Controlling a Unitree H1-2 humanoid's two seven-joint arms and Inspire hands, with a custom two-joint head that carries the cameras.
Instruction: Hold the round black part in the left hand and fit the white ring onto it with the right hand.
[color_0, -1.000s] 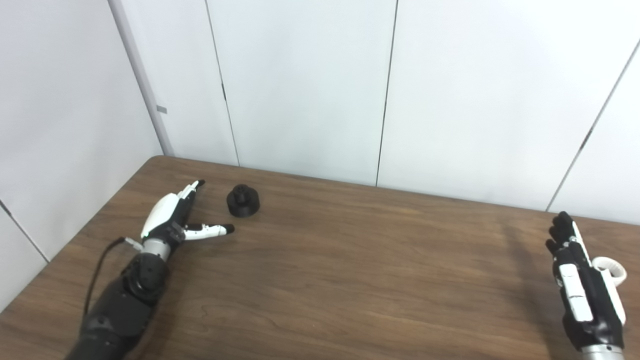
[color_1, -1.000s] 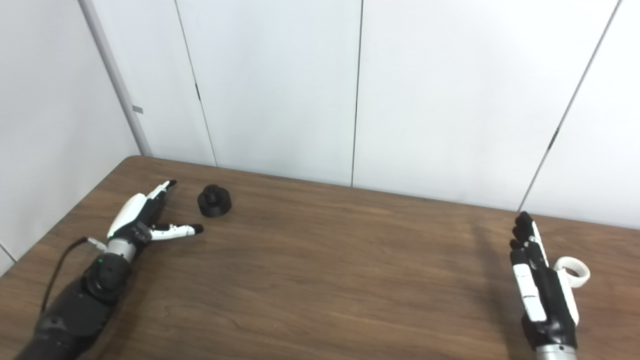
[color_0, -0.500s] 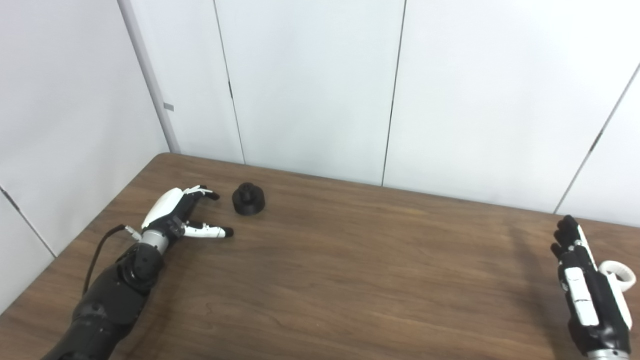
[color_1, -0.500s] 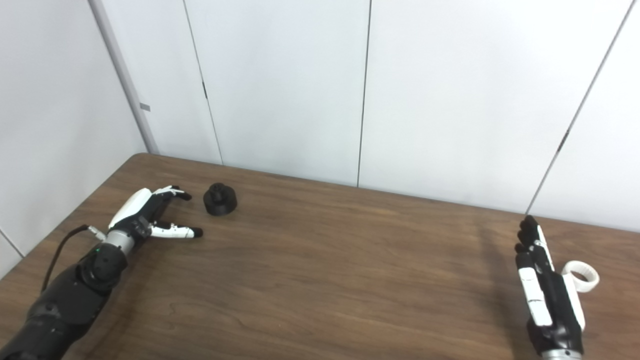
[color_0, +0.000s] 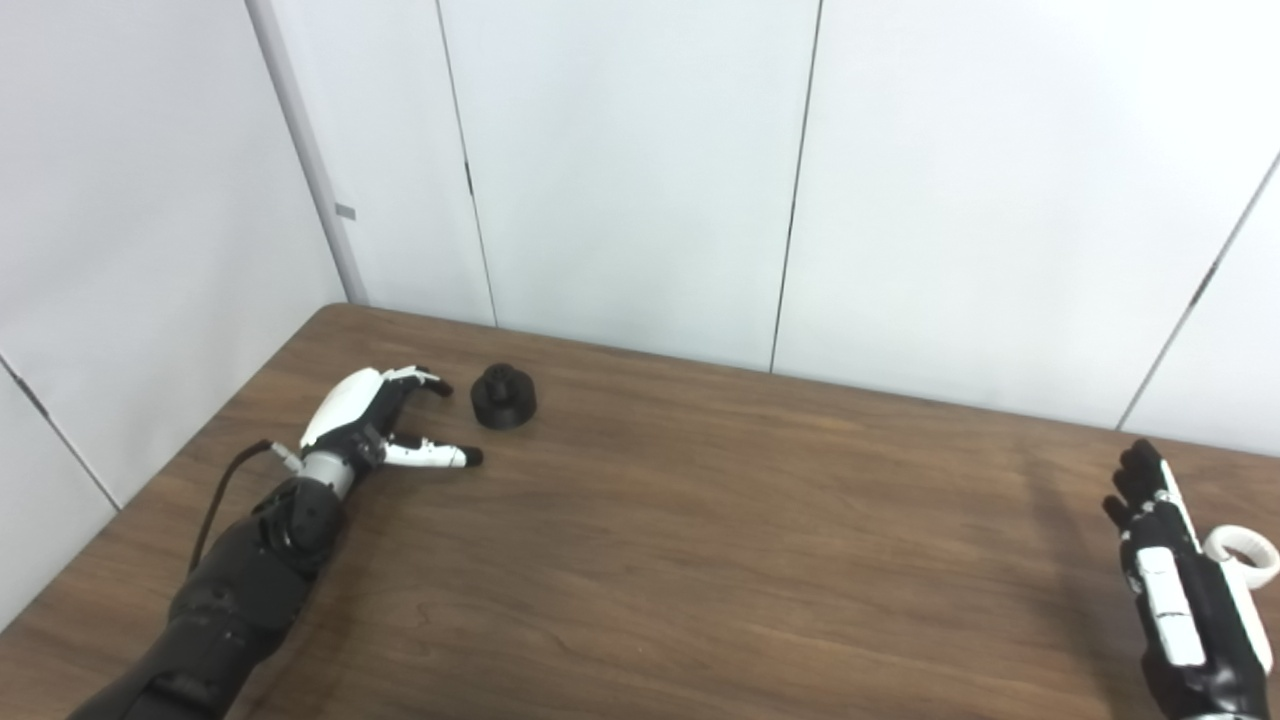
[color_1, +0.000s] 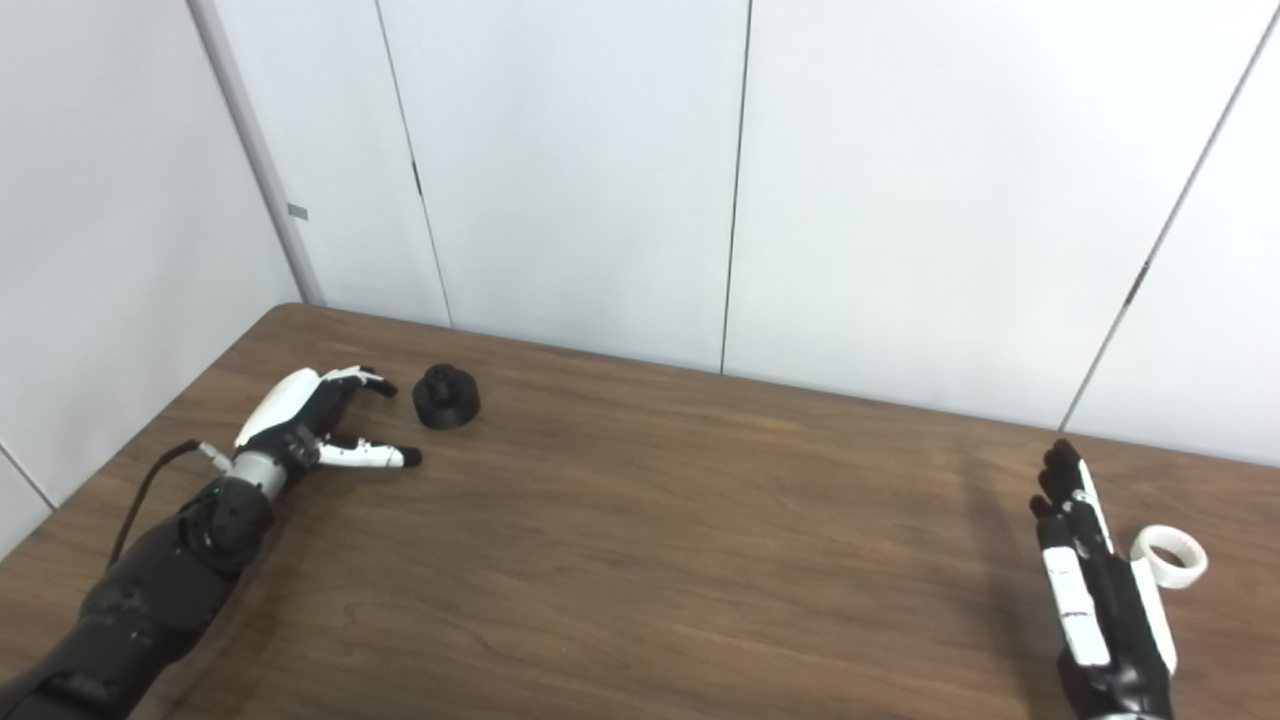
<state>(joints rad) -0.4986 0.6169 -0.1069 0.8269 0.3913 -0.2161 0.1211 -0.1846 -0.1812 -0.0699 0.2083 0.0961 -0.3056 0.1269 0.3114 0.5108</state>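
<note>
The round black part stands upright on the brown table at the far left, with a small knob on top. My left hand lies just left of it, open, fingers curled toward the part and thumb stretched out below it, a small gap between them. The white ring lies flat on the table at the right edge. My right hand is open beside it, to its left, fingers straight and pointing away from me, holding nothing.
White wall panels rise right behind the table's far edge. A black cable runs along my left wrist. The table's left edge slants close by my left arm.
The camera has shifted, sliding the whole scene a little rightward. My left hand's fingers have curled in toward the black part and come closer to it. The right hand stays beside the ring.
</note>
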